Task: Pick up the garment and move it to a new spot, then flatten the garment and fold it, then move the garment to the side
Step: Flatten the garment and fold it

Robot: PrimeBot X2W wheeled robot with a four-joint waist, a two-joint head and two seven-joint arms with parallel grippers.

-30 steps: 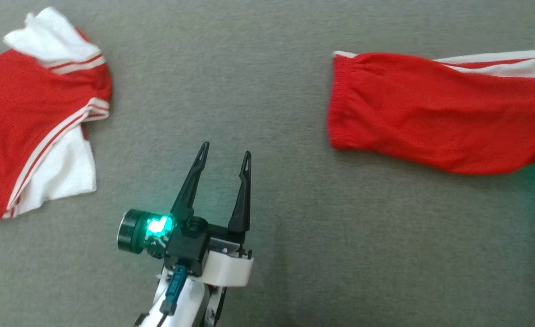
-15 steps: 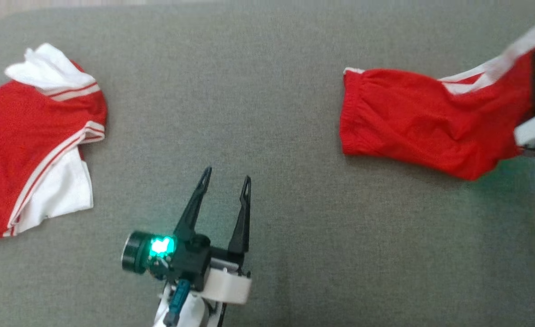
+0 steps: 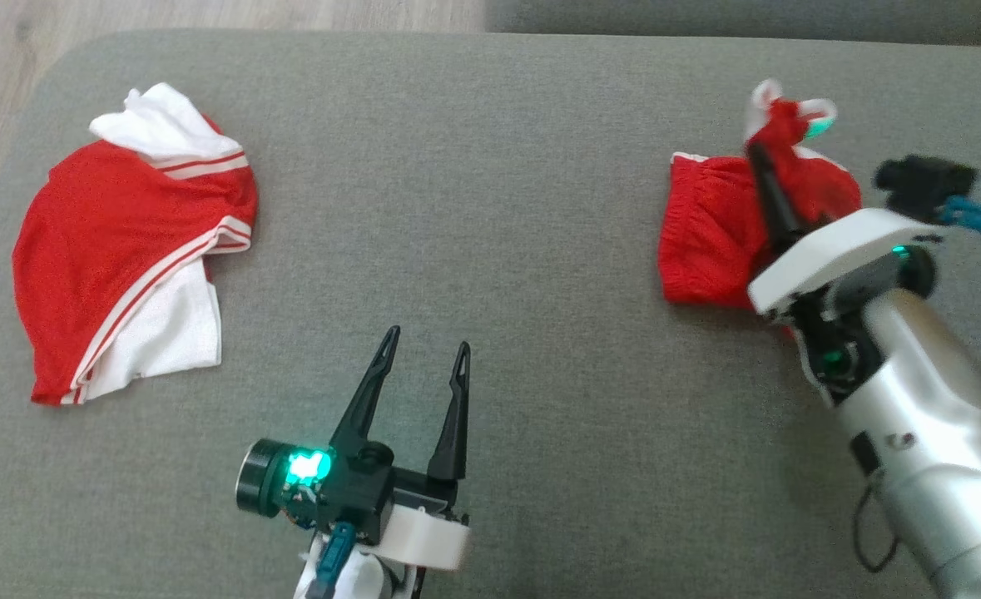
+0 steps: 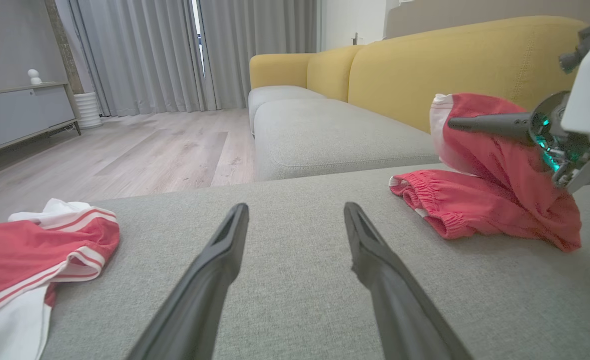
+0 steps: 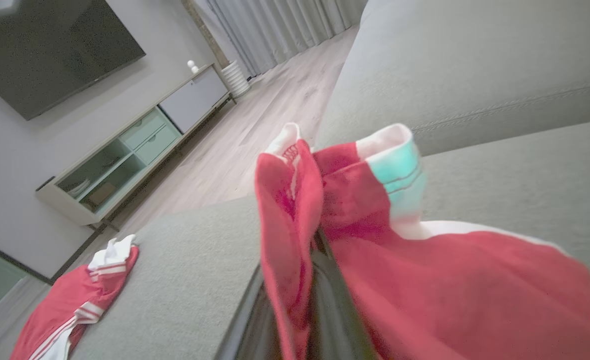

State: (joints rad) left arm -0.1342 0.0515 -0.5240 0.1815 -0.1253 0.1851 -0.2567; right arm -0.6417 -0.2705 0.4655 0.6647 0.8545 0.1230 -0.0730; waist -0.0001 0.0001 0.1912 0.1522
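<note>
The garment [image 3: 706,241] is a pair of red shorts with white side stripes, at the right of the grey cushion [image 3: 490,208]. My right gripper [image 3: 756,151] is shut on one end of it and holds that end up in the air. The elastic waist still lies bunched on the cushion. The left wrist view shows the garment [image 4: 495,200] hanging from the right gripper [image 4: 451,123]. In the right wrist view the garment [image 5: 425,290] is pinched between the two fingers [image 5: 325,300]. My left gripper [image 3: 428,339] [image 4: 296,207] is open and holds nothing, low over the cushion's near middle.
A second red and white garment [image 3: 124,241] [image 4: 24,250] [image 5: 69,310] lies crumpled at the cushion's left end. Wood floor [image 3: 207,12] lies beyond the far left edge. A yellow sofa back [image 4: 425,65] stands behind. A low cabinet [image 5: 139,150] lines the wall.
The head camera has shifted. My right gripper has lifted the garment's far end and carried it left, so the flat garment now bunches up. The left gripper stays open in place.
</note>
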